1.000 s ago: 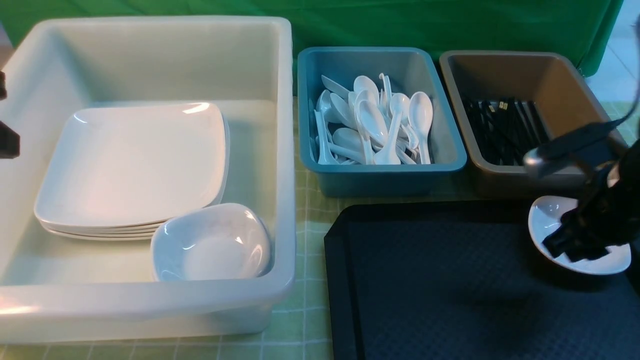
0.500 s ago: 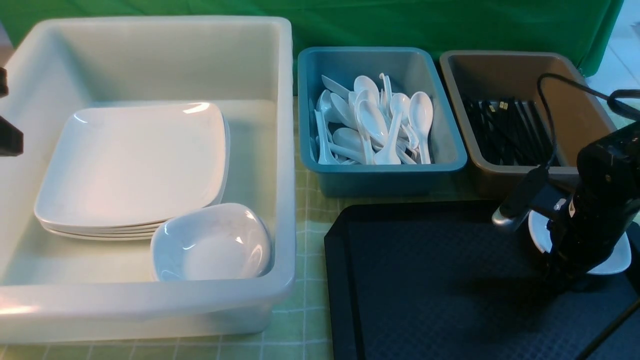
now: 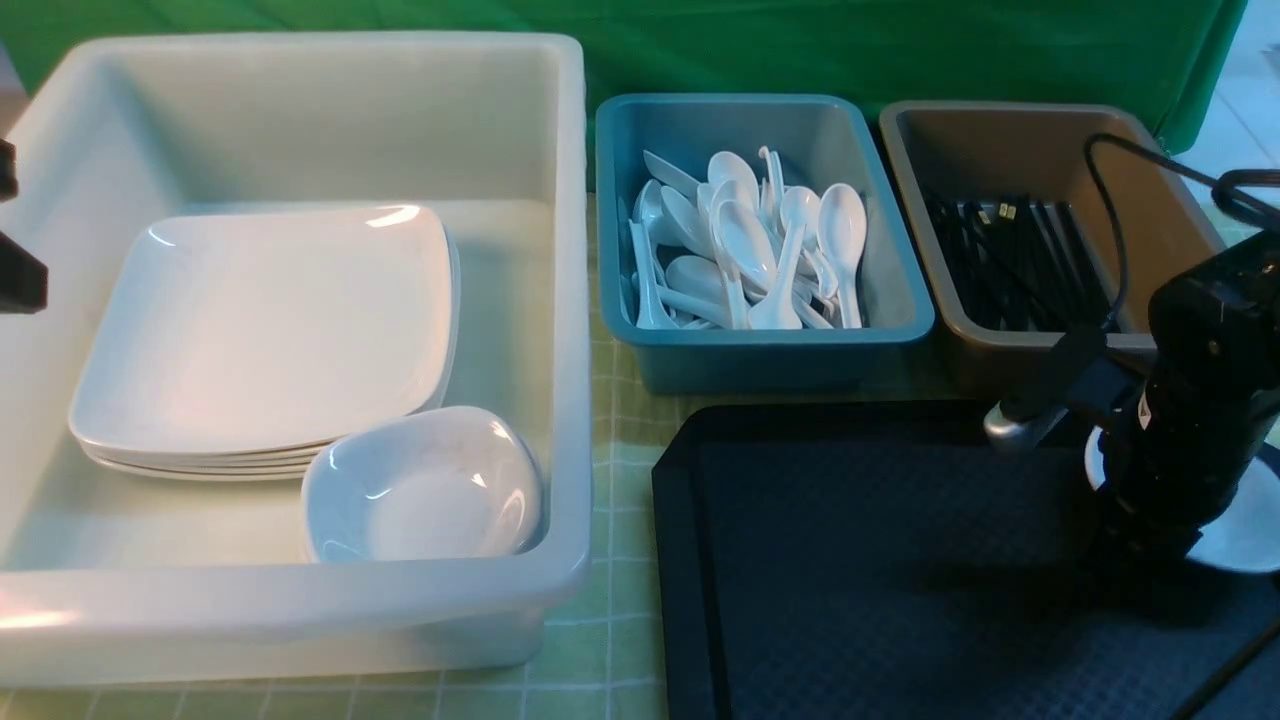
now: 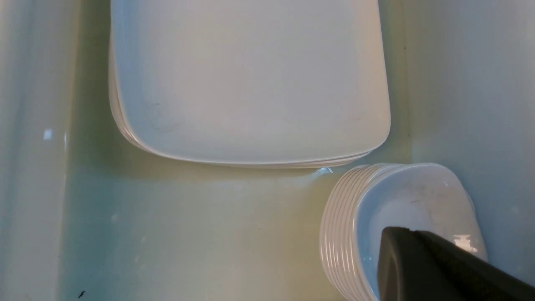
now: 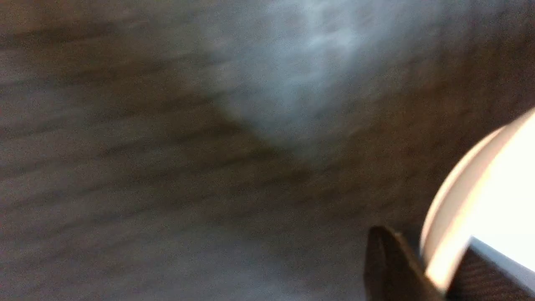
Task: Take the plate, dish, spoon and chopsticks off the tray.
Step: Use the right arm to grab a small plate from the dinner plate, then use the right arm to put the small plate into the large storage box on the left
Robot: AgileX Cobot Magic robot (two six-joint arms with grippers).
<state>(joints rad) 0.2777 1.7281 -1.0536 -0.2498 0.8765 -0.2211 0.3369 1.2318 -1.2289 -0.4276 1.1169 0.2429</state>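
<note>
The black tray [image 3: 850, 560] lies at the front right, and the only thing I see on it is a small white dish [image 3: 1245, 525] at its far right. My right gripper [image 3: 1150, 540] stands over that dish, its fingertips hidden behind the wrist in the front view. In the right wrist view the dish [image 5: 493, 188] has its rim pinched between the two fingers of the right gripper [image 5: 426, 251]. My left gripper [image 4: 393, 234] is shut and empty, hovering above a stack of dishes [image 4: 418, 200] in the white tub. A stack of plates [image 3: 265, 320] lies there too.
The big white tub [image 3: 570, 300] fills the left half. A teal bin [image 3: 770, 350] holds several white spoons [image 3: 760, 250]. A brown bin [image 3: 1000, 350] behind the tray holds black chopsticks [image 3: 1010, 260]. A cable [image 3: 1110, 220] loops over the brown bin.
The right arm came down onto the dish and its jaws closed on the rim. The dish has slid a little to the right. The left arm has stayed still.
</note>
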